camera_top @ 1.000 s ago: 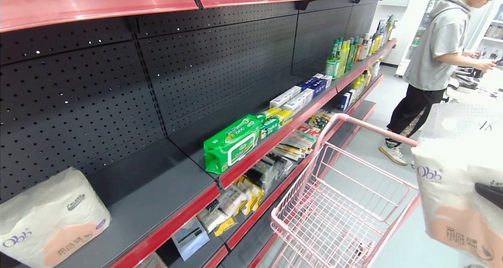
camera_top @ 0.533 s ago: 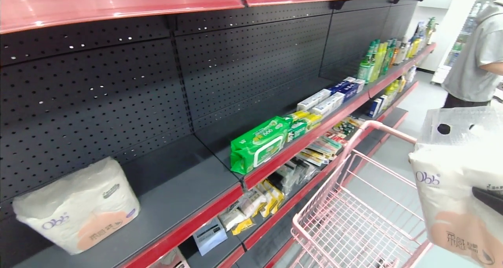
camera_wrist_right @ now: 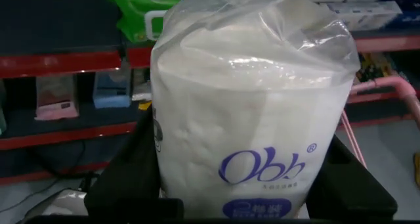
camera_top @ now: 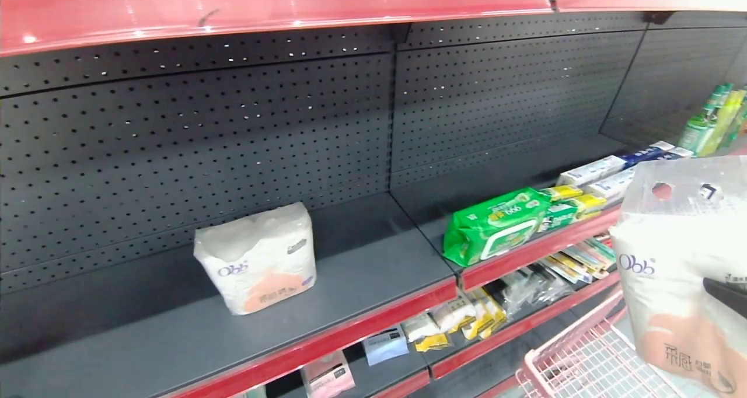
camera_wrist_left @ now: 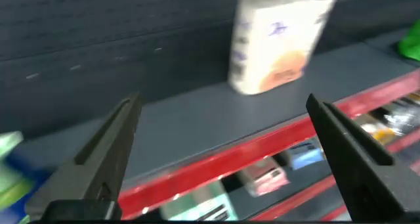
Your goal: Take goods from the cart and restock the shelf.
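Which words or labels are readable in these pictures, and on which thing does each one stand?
"Obb": held tissue pack, large blue letters.
"Obb": shelved tissue pack.
Print on the green wipes pack: too blurred to read.
Print on the boxes and small print on both tissue packs: too small to read.

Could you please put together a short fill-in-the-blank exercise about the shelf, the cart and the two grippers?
1. The left gripper faces the shelf with its jaws ____.
2. The right gripper is shut on a toilet paper pack; a matching pack stands on the shelf, to the left of the ____ wet wipes pack.
3. The colour of the wire cart is ____.

Missing words: open; green; pink.
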Robot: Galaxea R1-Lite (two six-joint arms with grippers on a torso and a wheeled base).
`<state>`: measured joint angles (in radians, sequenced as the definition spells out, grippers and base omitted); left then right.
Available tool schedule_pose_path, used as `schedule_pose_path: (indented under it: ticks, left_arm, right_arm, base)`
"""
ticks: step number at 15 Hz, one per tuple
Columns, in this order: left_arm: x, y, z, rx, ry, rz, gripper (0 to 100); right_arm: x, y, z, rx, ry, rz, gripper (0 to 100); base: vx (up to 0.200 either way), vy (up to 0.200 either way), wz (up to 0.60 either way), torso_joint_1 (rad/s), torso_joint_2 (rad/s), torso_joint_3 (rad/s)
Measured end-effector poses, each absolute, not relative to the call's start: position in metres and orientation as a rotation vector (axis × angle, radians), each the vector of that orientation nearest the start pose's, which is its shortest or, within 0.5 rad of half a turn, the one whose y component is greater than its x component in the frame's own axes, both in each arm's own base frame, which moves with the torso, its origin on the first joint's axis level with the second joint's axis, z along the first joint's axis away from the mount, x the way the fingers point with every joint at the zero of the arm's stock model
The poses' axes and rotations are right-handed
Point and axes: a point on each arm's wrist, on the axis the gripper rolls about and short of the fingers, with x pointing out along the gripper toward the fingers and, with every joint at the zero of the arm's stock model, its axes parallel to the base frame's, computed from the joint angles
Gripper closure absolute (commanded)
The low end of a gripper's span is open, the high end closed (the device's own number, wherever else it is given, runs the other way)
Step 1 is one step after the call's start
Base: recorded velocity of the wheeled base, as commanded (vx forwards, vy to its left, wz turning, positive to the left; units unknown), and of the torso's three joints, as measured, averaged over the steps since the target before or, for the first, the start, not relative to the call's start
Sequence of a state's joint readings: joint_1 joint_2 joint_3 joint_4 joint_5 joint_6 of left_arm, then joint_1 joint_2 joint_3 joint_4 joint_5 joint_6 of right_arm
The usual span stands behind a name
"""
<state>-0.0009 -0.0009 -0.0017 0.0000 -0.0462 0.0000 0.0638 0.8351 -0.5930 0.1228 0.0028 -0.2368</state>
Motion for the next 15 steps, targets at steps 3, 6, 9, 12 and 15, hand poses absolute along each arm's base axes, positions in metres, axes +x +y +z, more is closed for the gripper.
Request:
schedule_pose_path:
  ticks: [3, 6, 9, 12, 15]
  left_arm:
    - [-0.023, -0.001, 0.076, 0.0, -0.003, -0.047, 0]
    - [-0.023, -0.001, 0.076, 0.0, -0.003, -0.047, 0]
    - [-0.023, -0.001, 0.076, 0.001, -0.001, -0.048, 0]
    - [-0.023, -0.001, 0.076, 0.008, 0.001, -0.05, 0]
    - [-0.021, -0.001, 0.077, 0.055, 0.025, -0.097, 0]
  right_arm:
    - [0.082, 0.005, 0.217, -0.246, 0.353, 0.109, 100]
    - [0.078, 0.005, 0.218, -0.262, 0.338, 0.108, 100]
    - [0.062, 0.004, 0.211, -0.275, 0.304, 0.101, 100]
    - [0.035, 0.002, 0.194, -0.274, 0.248, 0.099, 100]
    - [0.013, 0.001, 0.178, -0.273, 0.192, 0.097, 100]
  base:
    - [0.0, 0.0, 0.6, 0.001, 0.01, 0.001]
    - [0.0, 0.0, 0.4, -0.002, 0.0, 0.006]
    - [0.0, 0.0, 0.0, 0.0, 0.0, 0.0]
    - [0.0, 0.0, 0.0, 0.0, 0.0, 0.0]
    - [0.0, 0.0, 0.0, 0.0, 0.0, 0.0]
